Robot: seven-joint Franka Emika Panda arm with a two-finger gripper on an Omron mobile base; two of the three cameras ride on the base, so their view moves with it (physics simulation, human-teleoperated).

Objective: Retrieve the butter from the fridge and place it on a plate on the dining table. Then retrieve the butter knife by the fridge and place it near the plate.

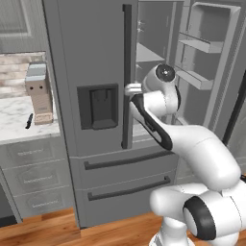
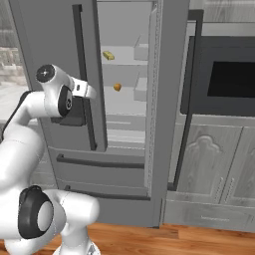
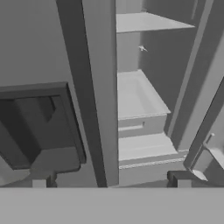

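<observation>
Dark fingertips of the gripper [image 3: 111, 183] stand spread to their widest with nothing between them, straddling the edge of the closed left door of the fridge [image 1: 86, 57]. The hand sits just in front of that door's long dark handle [image 1: 127, 77], beside the dispenser recess [image 1: 98, 106], and looks past the door edge at bare inner shelves, which suggests it is lining up to grasp that handle. The right door is swung wide, leaving the compartment open. The butter [image 2: 108, 55] lies on an upper shelf inside, at about the hand's height, with a small orange ball [image 2: 117, 86] on the shelf below it. Off to the left, the butter knife [image 1: 29, 120] lies on the marble counter [image 1: 12, 113] just beside a box-like block [image 1: 39, 93], ready for the later fetch.
</observation>
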